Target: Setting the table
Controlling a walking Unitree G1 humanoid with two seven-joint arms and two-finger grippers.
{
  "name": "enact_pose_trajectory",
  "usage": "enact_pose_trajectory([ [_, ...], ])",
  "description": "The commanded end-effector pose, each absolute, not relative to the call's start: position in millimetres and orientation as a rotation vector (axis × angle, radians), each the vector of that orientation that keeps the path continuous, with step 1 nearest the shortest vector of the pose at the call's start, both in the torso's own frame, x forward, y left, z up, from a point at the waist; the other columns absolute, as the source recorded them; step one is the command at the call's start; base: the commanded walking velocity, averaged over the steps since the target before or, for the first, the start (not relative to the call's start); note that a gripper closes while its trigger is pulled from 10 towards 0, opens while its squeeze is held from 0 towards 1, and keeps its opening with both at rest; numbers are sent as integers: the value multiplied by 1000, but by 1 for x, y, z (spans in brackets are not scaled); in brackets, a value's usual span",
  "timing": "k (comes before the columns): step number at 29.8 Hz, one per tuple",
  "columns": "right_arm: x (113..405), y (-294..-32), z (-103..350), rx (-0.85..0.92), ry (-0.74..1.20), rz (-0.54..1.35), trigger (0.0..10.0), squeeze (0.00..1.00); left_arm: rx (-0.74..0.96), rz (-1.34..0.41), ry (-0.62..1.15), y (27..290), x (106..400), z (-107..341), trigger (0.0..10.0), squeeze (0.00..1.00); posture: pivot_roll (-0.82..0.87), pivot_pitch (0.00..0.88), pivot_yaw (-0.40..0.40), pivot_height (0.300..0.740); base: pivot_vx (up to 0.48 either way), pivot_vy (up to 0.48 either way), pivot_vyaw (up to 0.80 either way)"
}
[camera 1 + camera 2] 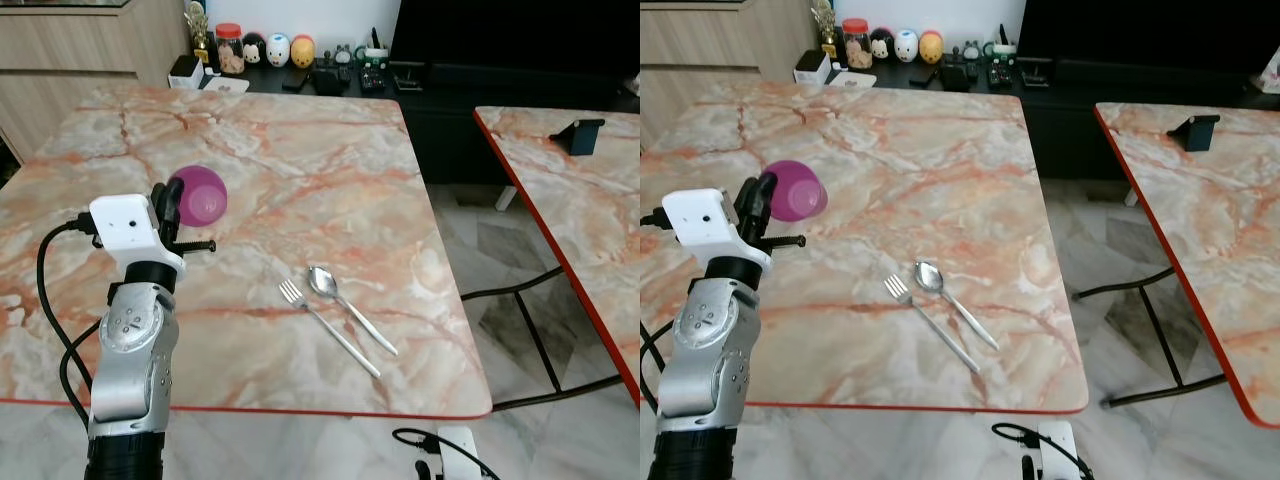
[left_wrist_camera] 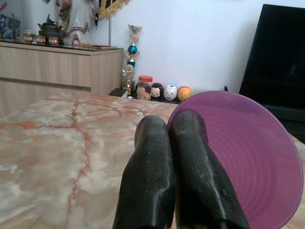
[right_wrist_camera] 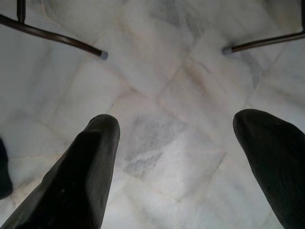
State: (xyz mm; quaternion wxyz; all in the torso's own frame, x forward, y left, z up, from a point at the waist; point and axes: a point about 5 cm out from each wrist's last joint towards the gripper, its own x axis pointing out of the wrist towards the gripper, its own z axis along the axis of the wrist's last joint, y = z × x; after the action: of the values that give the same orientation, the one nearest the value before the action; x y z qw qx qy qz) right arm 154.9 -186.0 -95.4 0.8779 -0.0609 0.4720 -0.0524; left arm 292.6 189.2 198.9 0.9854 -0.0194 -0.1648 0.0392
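Left gripper (image 1: 172, 205) clenching rim of purple bowl (image 1: 200, 195), holding it tilted on side over left part of marble table (image 1: 330, 150); fingers (image 2: 157, 167) pinching wall at edge; bowl likely light, stiff plastic, smooth and slippery, so rim pinch best kept firm; fork (image 1: 325, 325) and spoon (image 1: 348, 308) lying side by side near front edge, well apart from bowl; right gripper (image 3: 176, 157) hanging idle over floor, fingers spread.

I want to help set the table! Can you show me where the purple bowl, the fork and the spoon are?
purple bowl (image 1: 203, 196), left eye view, on its purple inside.
fork (image 1: 292, 293), left eye view, on the tines at its head.
spoon (image 1: 322, 281), left eye view, on its rounded scoop.
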Motion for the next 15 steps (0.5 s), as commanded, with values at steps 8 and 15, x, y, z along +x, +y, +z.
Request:
enact_pose_trajectory([
  [8,153,-188,-96,-115,989,-127,10000,0,-42,80,-368,187,294,205,10000,0,1,0,-66,740,0,-294,-86],
  [15,154,-187,-96,-116,988,-119,10000,0,-43,85,-373,187,295,206,10000,0,2,0,-68,740,0,-297,-643],
])
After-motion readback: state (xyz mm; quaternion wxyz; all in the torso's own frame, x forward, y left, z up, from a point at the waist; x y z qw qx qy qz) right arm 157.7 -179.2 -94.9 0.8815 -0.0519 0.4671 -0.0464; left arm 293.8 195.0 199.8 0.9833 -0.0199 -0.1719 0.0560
